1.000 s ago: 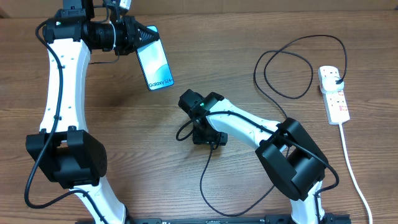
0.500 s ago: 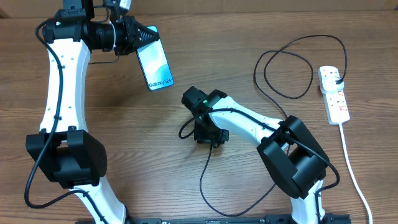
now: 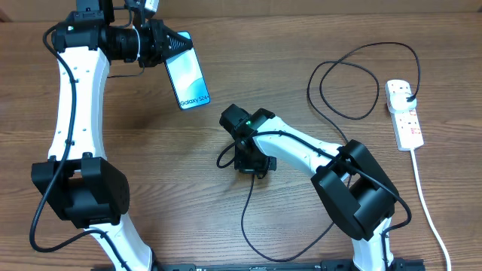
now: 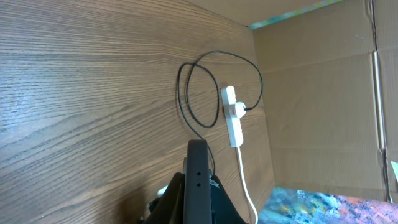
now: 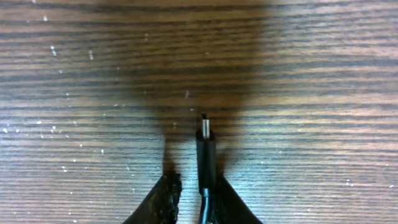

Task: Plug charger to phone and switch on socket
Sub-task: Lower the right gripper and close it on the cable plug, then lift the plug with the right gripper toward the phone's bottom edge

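One phone (image 3: 188,79), one charger (image 3: 243,217), one socket (image 3: 404,113), and two arms at one wooden table (image 3: 173,188).

The phone is a slim slab with a bright teal-blue screen and dark edges, with "Galaxy S24" printed near its lower end. It sits near the far edge of the table, left of the middle. The left gripper (image 3: 167,47) is clamped on its upper end, and the lower end points toward the table's centre. In the left wrist view only its dark edge (image 4: 198,171) shows, standing up from the fingers.

The charger is a thin black cable. Its white plug sits in the far outlet of the socket. From there it swings in a wide double loop across the far right part of the table. Part of it also shows at the middle, running under the right gripper (image 3: 252,162) and curving toward the near edge.

The right wrist view shows the free end, a short black connector with a small metal tip (image 5: 204,129), lying on the wood between the fingertips. The right gripper (image 5: 196,182) is nearly closed round it: one finger (image 5: 225,198) is against the connector, and a sliver of table shows beside the other.

The socket is a white strip with red marks on its face. It lies by the right edge toward the far corner, and its thick white cord (image 3: 423,192) runs to the near edge.
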